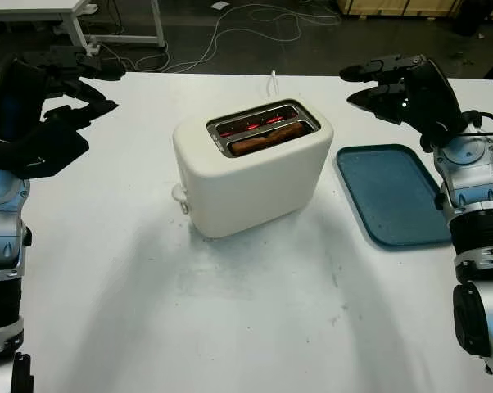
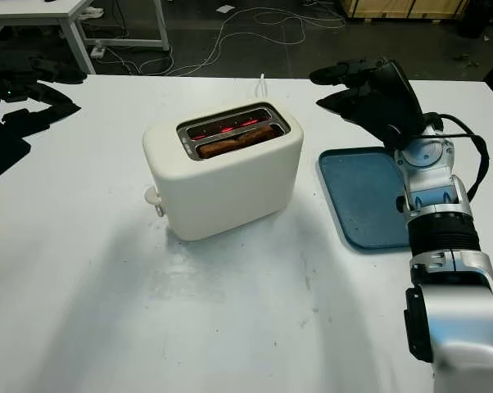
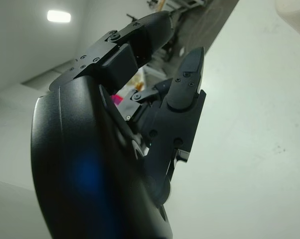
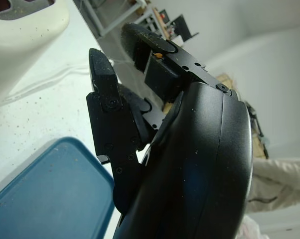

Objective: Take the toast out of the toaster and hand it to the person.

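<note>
Nothing of the job is done yet, as I judge it. The toast (image 1: 269, 138) sits down in the near slot of the cream toaster (image 1: 251, 176), which stands at the middle of the white table (image 1: 255, 327); the far slot glows red, so the elements look to be on. The toast's top edge lies about level with the slot rim, and I can't tell whether it has popped.

My right robot hand (image 1: 376, 84) hangs open in the air at about two o'clock from the toaster, above the far end of the blue tray (image 1: 394, 192), holding nothing. My left robot hand (image 1: 84, 82) is raised at about ten o'clock, well apart from the toaster, also open and holding nothing.

All of it is left: reach to the near slot, pinch the toast's top edge, lift it straight up clear of the hot slot, then pass it to the person.
</note>
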Robot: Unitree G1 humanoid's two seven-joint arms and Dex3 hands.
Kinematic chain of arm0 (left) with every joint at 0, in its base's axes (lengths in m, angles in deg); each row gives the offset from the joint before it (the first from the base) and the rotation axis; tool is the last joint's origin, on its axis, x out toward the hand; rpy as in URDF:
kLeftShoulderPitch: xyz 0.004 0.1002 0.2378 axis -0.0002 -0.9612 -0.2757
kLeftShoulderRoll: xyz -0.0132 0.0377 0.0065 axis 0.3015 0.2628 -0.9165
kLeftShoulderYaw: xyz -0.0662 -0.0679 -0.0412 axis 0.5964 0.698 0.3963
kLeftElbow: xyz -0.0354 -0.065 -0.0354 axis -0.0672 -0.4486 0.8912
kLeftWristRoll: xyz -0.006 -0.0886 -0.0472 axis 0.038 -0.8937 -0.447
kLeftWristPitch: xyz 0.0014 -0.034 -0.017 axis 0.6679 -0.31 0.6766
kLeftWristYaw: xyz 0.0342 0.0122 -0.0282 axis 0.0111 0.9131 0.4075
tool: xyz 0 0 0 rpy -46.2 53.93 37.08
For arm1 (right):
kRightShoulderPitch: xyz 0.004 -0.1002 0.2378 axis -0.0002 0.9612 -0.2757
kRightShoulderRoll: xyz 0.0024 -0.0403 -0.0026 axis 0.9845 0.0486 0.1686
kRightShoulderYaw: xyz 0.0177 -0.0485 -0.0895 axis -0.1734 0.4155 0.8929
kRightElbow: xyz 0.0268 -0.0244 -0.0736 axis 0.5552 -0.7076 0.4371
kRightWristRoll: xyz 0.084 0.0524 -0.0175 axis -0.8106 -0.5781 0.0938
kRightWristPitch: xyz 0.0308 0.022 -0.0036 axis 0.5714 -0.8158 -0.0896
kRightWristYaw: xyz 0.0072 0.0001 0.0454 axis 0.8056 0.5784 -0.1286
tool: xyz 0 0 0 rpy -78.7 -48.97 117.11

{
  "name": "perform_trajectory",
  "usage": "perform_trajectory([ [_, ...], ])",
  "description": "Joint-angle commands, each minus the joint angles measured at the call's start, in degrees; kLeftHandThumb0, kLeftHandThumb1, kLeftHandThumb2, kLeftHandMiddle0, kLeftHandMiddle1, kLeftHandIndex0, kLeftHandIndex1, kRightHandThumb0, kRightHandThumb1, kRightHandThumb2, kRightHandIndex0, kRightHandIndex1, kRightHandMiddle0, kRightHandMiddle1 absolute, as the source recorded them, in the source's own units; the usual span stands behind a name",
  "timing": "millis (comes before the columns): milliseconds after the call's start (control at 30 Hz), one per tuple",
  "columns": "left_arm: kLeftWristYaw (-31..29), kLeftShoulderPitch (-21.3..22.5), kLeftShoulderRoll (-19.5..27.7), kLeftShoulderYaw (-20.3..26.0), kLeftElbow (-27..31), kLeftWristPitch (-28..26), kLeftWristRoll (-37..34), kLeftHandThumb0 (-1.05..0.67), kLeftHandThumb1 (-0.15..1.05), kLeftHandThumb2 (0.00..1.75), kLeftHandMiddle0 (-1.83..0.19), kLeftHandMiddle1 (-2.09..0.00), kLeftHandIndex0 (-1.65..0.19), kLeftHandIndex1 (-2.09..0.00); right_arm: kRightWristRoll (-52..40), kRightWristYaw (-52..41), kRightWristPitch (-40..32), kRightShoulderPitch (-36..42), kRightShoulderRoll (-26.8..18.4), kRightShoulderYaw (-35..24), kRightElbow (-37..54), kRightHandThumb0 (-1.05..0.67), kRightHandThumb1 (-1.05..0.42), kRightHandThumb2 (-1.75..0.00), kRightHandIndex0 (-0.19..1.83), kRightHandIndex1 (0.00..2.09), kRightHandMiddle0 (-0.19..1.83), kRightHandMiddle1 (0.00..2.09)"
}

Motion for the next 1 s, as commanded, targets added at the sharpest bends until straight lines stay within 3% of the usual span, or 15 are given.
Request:
perform_trajectory([
  [0,0.06,0.33,-0.34,0.07,-0.07,0.47,-0.45,-0.19,0.82,0.02,-0.87,-0.76,-0.93,-0.35,0.08,0.29,1.01,0.99,0.02,0.12,1.31,-0.24,-0.92,-0.11,0.94,0.18,0.91,0.0],
  [367,-1.19,0.54,0.24,-0.39,-1.08,2.81,-0.93,-0.21,0.82,0.01,-0.88,-0.78,-0.94,-0.36,0.55,0.98,2.92,1.59,0.36,0.61,0.87,-0.17,-0.92,-0.11,0.97,0.19,0.92,0.01],
  [567,-0.15,-0.01,-0.35,-0.13,-0.86,3.92,-1.13,-0.21,0.82,0.02,-0.85,-0.79,-0.93,-0.36,-0.45,0.32,3.19,2.42,-0.16,-0.15,2.36,-0.22,-0.92,-0.1,0.98,0.19,0.92,0.01],
  [767,-0.45,-0.24,-0.29,0.08,0.76,3.26,-1.5,-0.21,0.85,0.03,-0.84,-0.81,-0.91,-0.36,-0.67,0.17,2.81,3.7,-0.74,-0.65,5.21,-0.16,-0.92,-0.12,0.98,0.19,0.89,0.0],
  [967,0.18,-0.51,-1.7,0.44,1.32,1.67,-2.22,-0.2,0.87,0.04,-0.78,-0.82,-0.88,-0.36,-0.55,0.45,0.91,3.41,-0.35,-0.53,6.19,-0.2,-0.92,-0.11,0.96,0.19,0.89,0.0],
])
